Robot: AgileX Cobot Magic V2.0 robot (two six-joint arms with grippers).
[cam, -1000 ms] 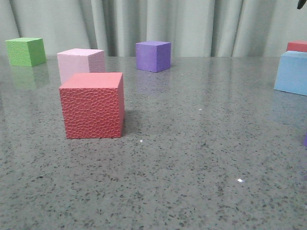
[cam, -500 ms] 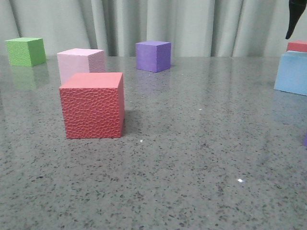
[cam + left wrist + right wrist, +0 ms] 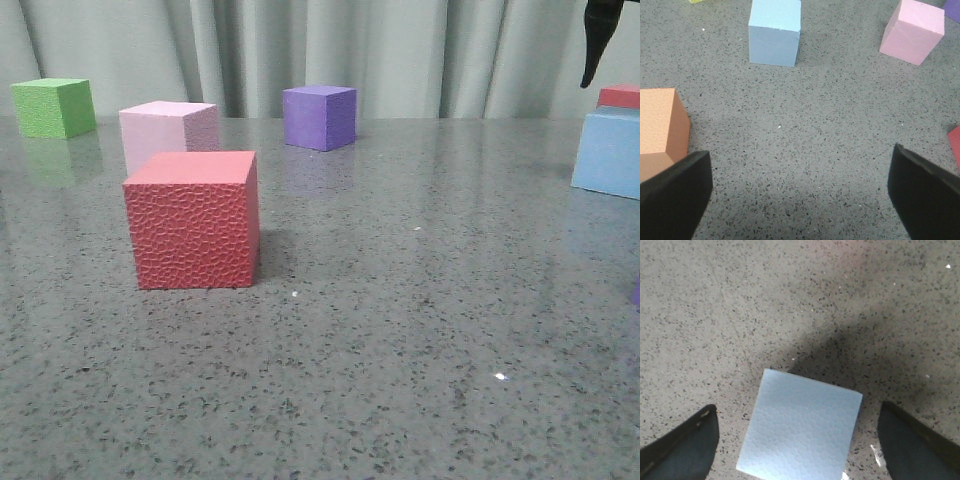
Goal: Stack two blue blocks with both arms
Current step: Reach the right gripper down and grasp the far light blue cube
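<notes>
While both hands gape wide, right hand [image 3: 799,450] sits over blue block [image 3: 800,432]; left hand [image 3: 800,192] w/ nothing between fingers.

The front view shows two red cubes on the worktop, the nine-o'clock red cube [image 3: 192,220] and the three-o'clock red cube [image 3: 622,96]. There is one each of green cube [image 3: 53,107], pink cube and blue block [image 3: 610,150], and two purple cubes. The left wrist view shows one orange cube [image 3: 660,131].
</notes>
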